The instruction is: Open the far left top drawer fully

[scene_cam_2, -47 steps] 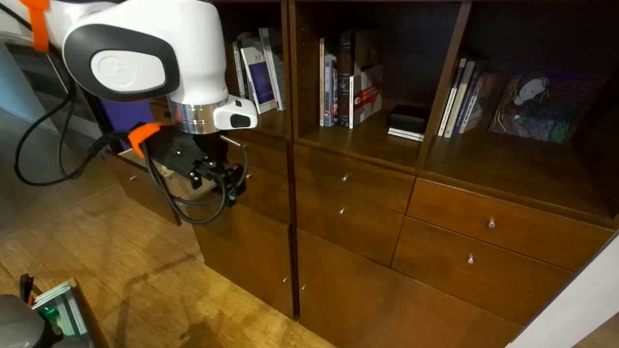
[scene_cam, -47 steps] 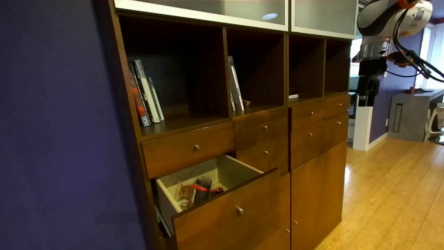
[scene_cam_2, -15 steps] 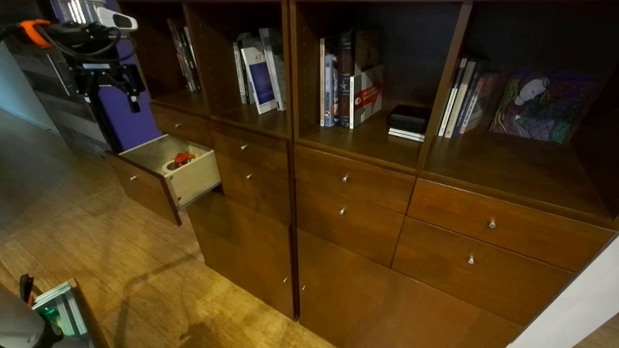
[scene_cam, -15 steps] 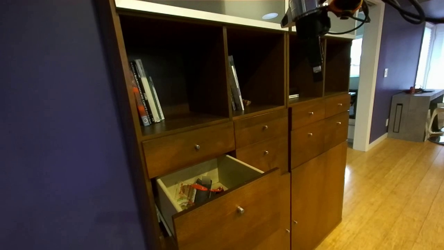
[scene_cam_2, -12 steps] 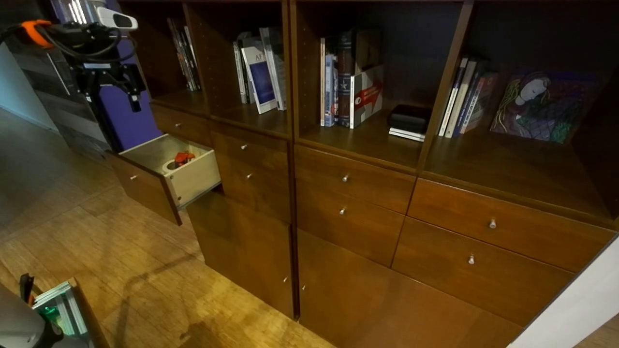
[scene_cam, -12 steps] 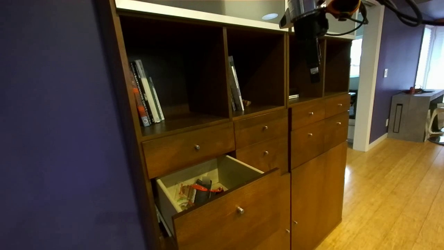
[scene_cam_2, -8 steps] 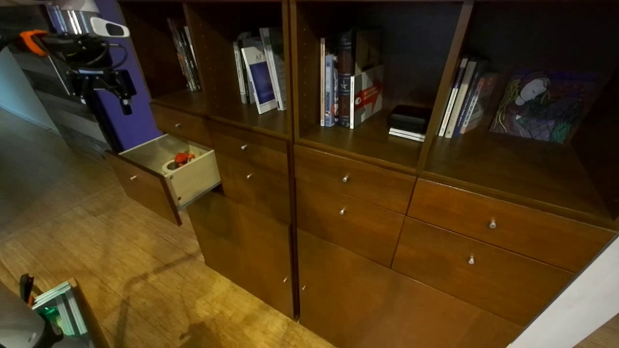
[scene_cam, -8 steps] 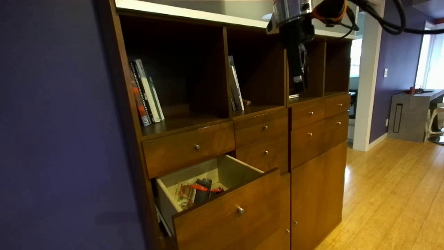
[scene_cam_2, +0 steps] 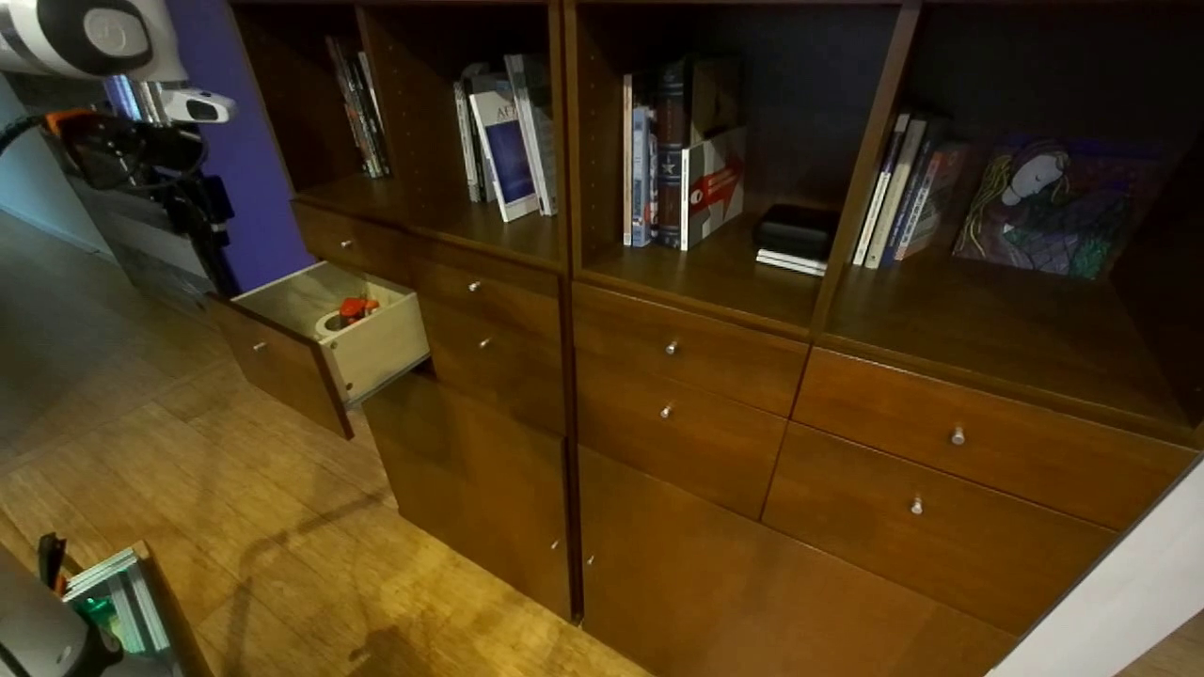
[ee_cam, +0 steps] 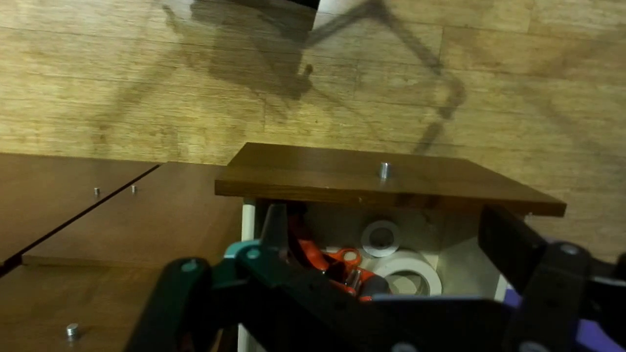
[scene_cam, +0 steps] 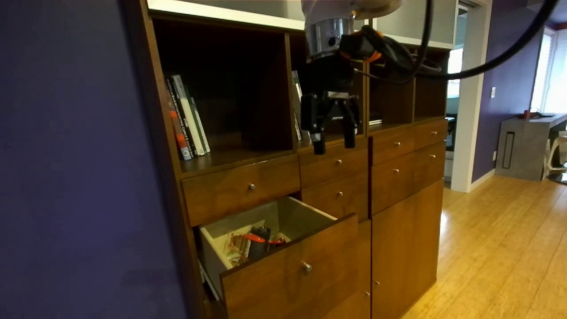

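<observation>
While my pincer (scene_cam: 334, 142) is hanging out in front of the wooden cabinet (scene_cam: 405, 248), its two fingers (ee_cam: 511, 242) are standing well spread; state: released. Task object: the far left top drawer (scene_cam: 234, 193) is sitting closed on the cabinet side of my pincer, well apart from it. In an exterior view, this drawer is showing lower than the pincer and to the left of it, with its metal knob (scene_cam: 251, 187) facing out. I am finding the exact height offset impossible to judge. Beneath the pincer, per the wrist view, the taller-fronted deep drawer (ee_cam: 352, 178) is standing pulled out; white rolls (ee_cam: 413, 262) and red items (ee_cam: 313, 252) are lying in it, below my fingers. Two narrower drawers (scene_cam: 323, 170) are showing just under the fingers in an exterior view, closed. Books (scene_cam: 189, 119) are leaning in a compartment above the top drawer, farther back than the pincer.
</observation>
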Controlling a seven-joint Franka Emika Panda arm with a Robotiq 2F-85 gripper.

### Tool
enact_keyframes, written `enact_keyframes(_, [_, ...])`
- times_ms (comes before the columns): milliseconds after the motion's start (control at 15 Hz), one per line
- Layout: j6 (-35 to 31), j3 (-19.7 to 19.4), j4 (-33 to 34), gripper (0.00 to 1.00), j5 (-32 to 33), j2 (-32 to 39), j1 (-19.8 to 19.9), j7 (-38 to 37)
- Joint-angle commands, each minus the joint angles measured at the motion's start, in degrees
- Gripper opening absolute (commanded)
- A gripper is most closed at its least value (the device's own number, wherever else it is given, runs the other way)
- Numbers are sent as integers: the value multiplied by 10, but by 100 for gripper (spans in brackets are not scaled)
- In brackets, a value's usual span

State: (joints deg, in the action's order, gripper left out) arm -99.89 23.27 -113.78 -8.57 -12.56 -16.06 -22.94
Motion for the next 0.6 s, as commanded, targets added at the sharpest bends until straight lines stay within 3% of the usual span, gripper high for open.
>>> enact_keyframes(0, [-73, 18, 35, 100, 31, 71, -1, -91])
enact_keyframes(133, [-103, 17, 55, 100, 67, 106, -4, -114])
enact_keyframes(200, [-87, 4, 17, 100, 35, 64, -10, -79])
enact_keyframes(533, [-92, 0, 22, 100, 39, 76, -11, -81])
